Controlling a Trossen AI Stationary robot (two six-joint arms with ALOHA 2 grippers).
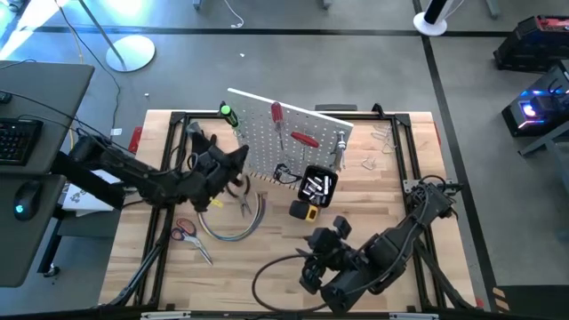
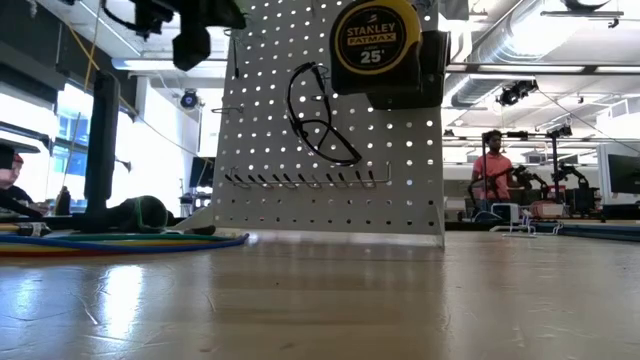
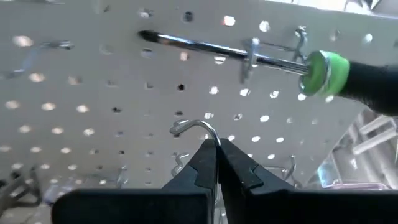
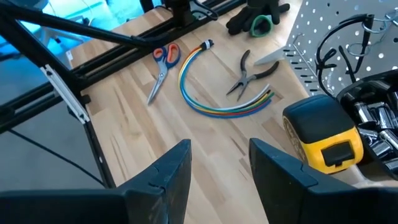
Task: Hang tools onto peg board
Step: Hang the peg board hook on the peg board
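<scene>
Left claw point(image 3: 217, 163) pinched together at peg board point(image 3: 93, 124), perhaps on a hook, right claw point(image 4: 219, 163) apart over table point(image 4: 205, 143).

A bundle of coloured cables point(image 4: 217, 102) is lying in a curve on the wooden table point(image 1: 267, 244). A black metal frame point(image 1: 173, 120) is running around the table's edge. A keyboard point(image 1: 18, 140) and a mouse point(image 1: 25, 199) are sitting on a grey desk point(image 1: 36, 98) beside the table. A round white lamp base point(image 1: 131, 52) is standing on the grey floor. Far back in the room, a person in a red shirt point(image 2: 491, 170) is standing near some desks.
</scene>
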